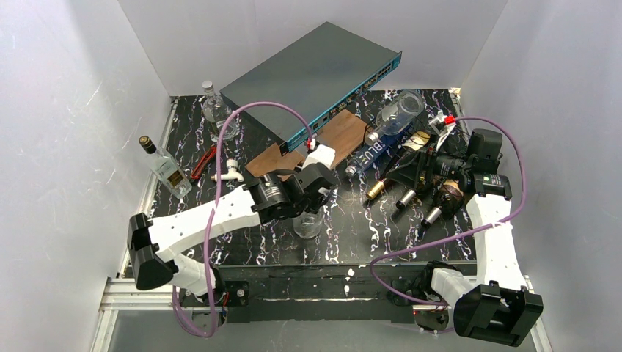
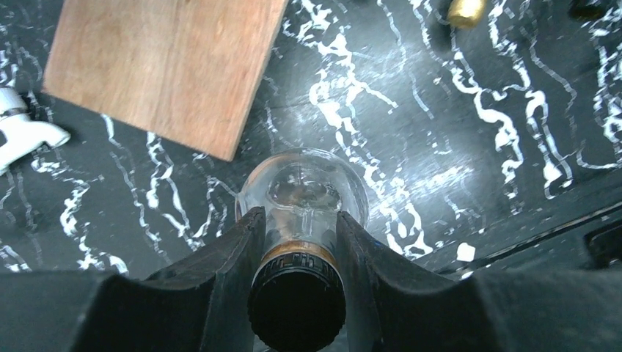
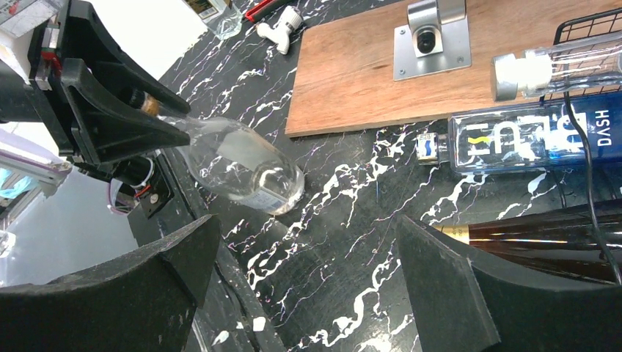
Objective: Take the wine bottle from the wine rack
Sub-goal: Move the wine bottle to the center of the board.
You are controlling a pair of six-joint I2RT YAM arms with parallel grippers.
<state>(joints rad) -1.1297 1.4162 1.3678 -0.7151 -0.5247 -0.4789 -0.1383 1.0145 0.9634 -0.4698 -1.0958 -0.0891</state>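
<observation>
Black marbled table (image 1: pixel 352 236): one wine rack (image 3: pixel 587 26), one wooden board (image 1: pixel 341 136), one grey switch (image 1: pixel 308 73).

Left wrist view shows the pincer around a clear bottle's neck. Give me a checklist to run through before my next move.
1. Left pincer shut on the clear bottle at the neck, just under the black cap: ok.
2. Neck centred between the fingers: ok.
3. Clear bottle apart from the wooden board corner: ok.
4. Bottle base seated on the table: cannot tell.
5. Right pincer open, empty, apart from the clear bottle: ok.
6. Clear bottle away from the wine rack: ok.
</observation>
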